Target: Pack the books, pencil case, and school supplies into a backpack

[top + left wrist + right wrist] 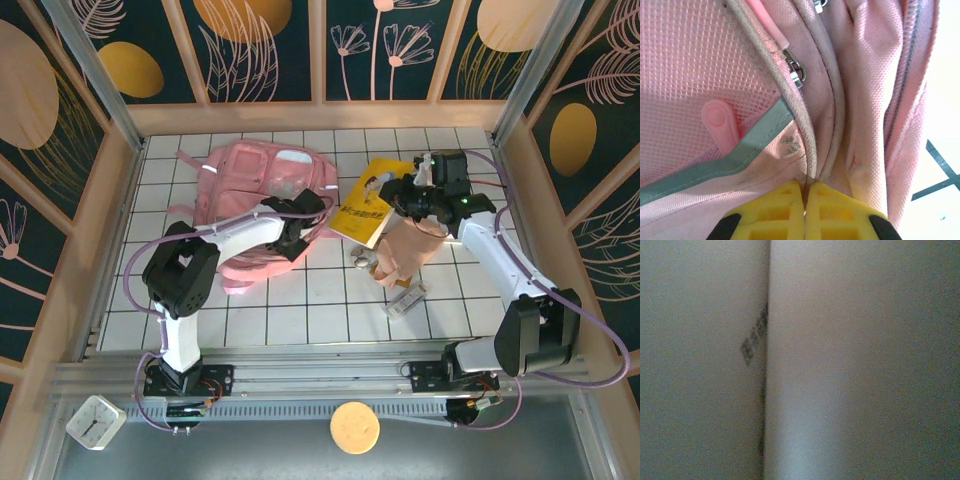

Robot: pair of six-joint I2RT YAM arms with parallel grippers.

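Observation:
The pink backpack lies at the back left of the tiled table. My left gripper is at its near right edge. In the left wrist view its yellow fingers are shut on a piped seam of the backpack. My right gripper holds the yellow book by its right edge, tilted above the table. A blurred pale page blocks the right wrist view, hiding the fingers. The beige-pink pencil case lies just under the right gripper. A whitish-grey block and tiny grey pieces lie beside it.
A flat orange-brown disc rests on the near ledge, off the tiles. A white gadget sits at the near left corner. Wooden walls ring the table. Bare tiles lie between the two arms.

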